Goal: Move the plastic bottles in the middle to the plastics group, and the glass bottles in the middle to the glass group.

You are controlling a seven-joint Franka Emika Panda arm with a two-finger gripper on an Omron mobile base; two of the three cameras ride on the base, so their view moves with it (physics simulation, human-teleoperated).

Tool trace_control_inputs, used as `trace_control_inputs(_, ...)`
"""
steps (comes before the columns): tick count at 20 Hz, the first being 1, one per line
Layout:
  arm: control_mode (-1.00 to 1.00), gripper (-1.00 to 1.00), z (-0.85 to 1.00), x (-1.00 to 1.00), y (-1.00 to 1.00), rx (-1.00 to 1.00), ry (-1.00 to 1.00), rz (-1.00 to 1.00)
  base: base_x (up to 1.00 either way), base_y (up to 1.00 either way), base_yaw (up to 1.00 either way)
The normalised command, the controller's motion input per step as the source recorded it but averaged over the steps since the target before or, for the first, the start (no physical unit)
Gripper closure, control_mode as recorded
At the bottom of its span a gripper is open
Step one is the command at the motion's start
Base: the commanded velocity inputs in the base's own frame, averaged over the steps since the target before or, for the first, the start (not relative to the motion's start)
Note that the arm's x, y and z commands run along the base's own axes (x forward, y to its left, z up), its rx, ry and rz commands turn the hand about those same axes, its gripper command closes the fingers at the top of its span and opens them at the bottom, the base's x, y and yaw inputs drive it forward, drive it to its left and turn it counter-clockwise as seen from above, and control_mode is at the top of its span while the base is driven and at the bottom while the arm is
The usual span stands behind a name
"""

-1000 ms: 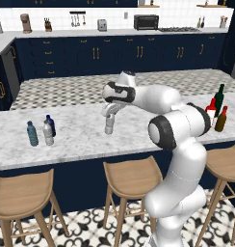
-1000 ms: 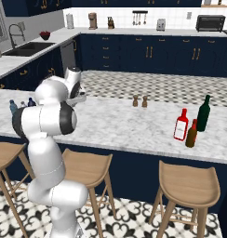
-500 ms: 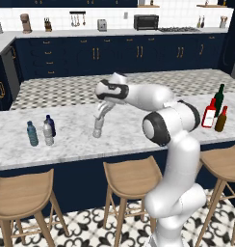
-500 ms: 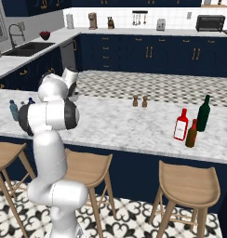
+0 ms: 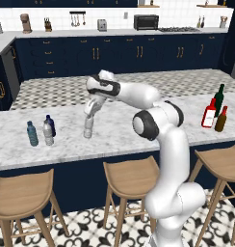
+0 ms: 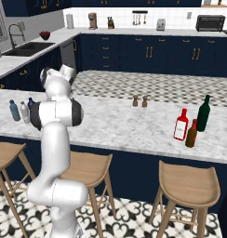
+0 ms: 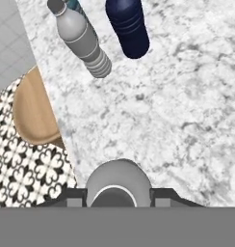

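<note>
My gripper point(image 5: 92, 110) is shut on the top of a clear plastic bottle point(image 5: 88, 127), which hangs upright just over the marble counter point(image 5: 138, 130). In the hand view the gripper point(image 7: 118, 194) clasps that bottle point(image 7: 118, 183), seen cap-up from above. To its left stands the plastics group: a teal-blue bottle point(image 5: 32, 133), a dark navy bottle point(image 5: 51, 124) and another clear plastic bottle point(image 5: 48, 133) point(image 7: 83, 41). At the far right, the amber glass bottle point(image 5: 220, 119) stands beside the red bottle point(image 5: 209, 114) and the green bottle point(image 5: 218, 99) of the glass group.
Wooden bar stools point(image 5: 131, 176) line the counter's near edge. Two small shakers point(image 6: 139, 101) stand at the counter's far side. Open marble lies between the held bottle and the navy bottle point(image 7: 127, 26).
The arm has swung left along the counter with the clear bottle in its grip, closer to the plastics group. The other bottles have stayed put.
</note>
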Motion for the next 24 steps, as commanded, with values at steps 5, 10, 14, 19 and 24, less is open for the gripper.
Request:
trace_control_inputs(5, -1.0, 1.0, -0.14, 0.3, 0.34, -0.06, -0.04, 0.04, 0.0, 0.0, 0.0)
trace_control_inputs(10, -1.0, 1.0, -0.28, 0.14, 0.39, -0.06, -0.03, 0.04, 0.0, 0.0, 0.0)
trace_control_inputs(14, -1.0, 1.0, -0.57, -0.67, 0.06, 0.0, -0.21, 0.01, 0.0, 0.0, 0.0)
trace_control_inputs(19, -1.0, 1.0, -0.42, -0.37, 0.0, 0.0, -0.32, 0.0, 0.0, 0.0, 0.0)
trace_control_inputs(24, -1.0, 1.0, -0.44, -0.18, 0.0, 0.0, -0.38, 0.0, 0.0, 0.0, 0.0)
